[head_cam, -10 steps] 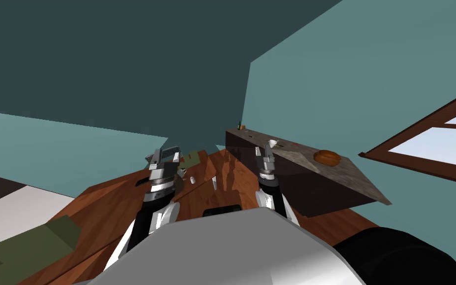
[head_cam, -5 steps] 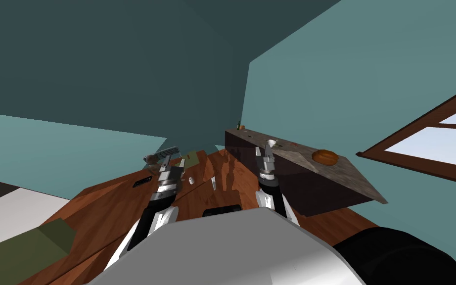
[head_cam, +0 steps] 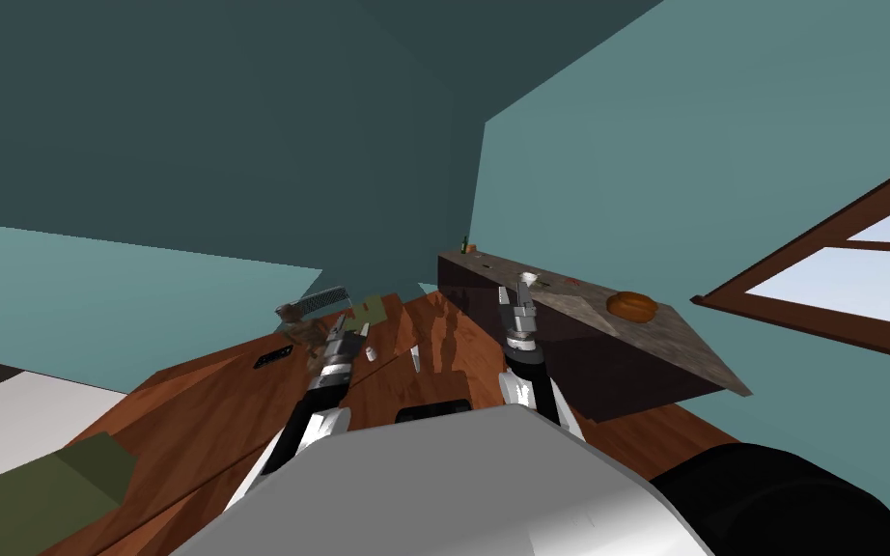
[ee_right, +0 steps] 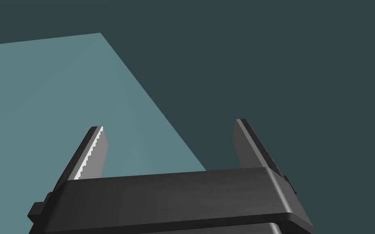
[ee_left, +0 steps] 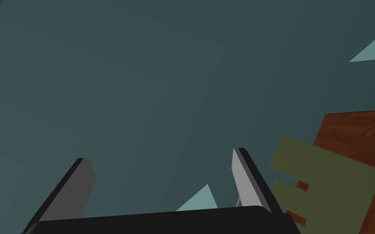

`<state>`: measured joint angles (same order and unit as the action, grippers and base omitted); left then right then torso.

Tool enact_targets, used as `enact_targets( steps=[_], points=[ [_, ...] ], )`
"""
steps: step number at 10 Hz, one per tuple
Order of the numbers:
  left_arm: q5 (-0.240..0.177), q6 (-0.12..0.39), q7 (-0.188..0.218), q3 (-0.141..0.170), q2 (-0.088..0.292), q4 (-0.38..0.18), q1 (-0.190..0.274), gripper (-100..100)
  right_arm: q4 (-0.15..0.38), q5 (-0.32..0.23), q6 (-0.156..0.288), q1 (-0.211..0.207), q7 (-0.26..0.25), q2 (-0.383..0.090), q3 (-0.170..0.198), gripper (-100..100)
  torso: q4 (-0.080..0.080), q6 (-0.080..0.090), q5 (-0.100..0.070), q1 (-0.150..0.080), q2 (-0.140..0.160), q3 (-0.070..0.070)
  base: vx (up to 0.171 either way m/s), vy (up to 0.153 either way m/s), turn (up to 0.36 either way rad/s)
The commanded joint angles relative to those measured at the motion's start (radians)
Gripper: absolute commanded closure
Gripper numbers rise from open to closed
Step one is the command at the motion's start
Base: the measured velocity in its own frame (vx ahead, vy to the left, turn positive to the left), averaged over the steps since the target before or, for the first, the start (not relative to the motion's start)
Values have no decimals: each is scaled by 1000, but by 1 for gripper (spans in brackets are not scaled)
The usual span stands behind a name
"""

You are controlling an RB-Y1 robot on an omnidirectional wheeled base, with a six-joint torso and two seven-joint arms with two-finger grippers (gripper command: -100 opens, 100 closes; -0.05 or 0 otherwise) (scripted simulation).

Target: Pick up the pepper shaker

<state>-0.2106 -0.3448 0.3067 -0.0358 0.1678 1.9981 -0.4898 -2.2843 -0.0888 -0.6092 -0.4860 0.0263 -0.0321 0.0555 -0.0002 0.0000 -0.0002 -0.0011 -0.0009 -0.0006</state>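
Two small white shakers stand on the brown wooden table (head_cam: 221,405), one (head_cam: 372,353) just right of my left hand and the other (head_cam: 416,359) further right. Which of them is the pepper shaker I cannot tell. My left gripper (head_cam: 347,328) hangs open over the table close to the nearer shaker, holding nothing. In the left wrist view its gripper (ee_left: 161,156) points past the table's corner (ee_left: 357,134) at a wall. My right gripper (head_cam: 520,295) is raised beside the dark counter, and in its wrist view the gripper (ee_right: 168,124) is open and empty.
A dark counter with a stone top (head_cam: 670,343) runs along the right, carrying a brown round thing (head_cam: 633,305), a white cup (head_cam: 528,280) and a bottle (head_cam: 465,243). Olive mats (head_cam: 368,311) (ee_left: 325,183), a grey rack (head_cam: 313,303) and a black slab (head_cam: 274,356) lie on the table.
My left arm has swung to the right and come down, bringing its gripper closer to the nearer white shaker. The right arm has stayed still.
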Motion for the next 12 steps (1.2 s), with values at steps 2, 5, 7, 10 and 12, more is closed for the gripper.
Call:
enact_targets(
  steps=[2, 5, 7, 10, 12],
  points=[
    [-59, 51, 55, -8, 22, -77, -2, -100, 0, 0, 0, 0, 0, 0, 0, 0, 0, 0, 0, 0, 0, 0, 18, -22, -15],
    [-100, 85, 87, -15, 32, -131, 1, -100, 0, 0, 0, 0, 0, 0, 0, 0, 0, 0, 0, 1, 0, 0, 8, -9, -7],
    [-143, 119, 119, -22, 41, -187, 6, -100, 0, 0, 0, 0, 0, 0, 0, 0, 0, 0, 0, 0, 0, 0, 17, -14, -10],
    [-187, 154, 151, -29, 50, -246, 13, -100, 0, 0, 0, 0, 0, 0, 0, 0, 0, 0, 0, 0, 0, 0, 13, -12, -8],
    [-233, 189, 182, -36, 58, -306, 21, -100, 0, 0, 0, 0, 0, 0, 0, 0, 0, 0, 0, 0, 0, 0, 20, -16, -11]
  ],
)
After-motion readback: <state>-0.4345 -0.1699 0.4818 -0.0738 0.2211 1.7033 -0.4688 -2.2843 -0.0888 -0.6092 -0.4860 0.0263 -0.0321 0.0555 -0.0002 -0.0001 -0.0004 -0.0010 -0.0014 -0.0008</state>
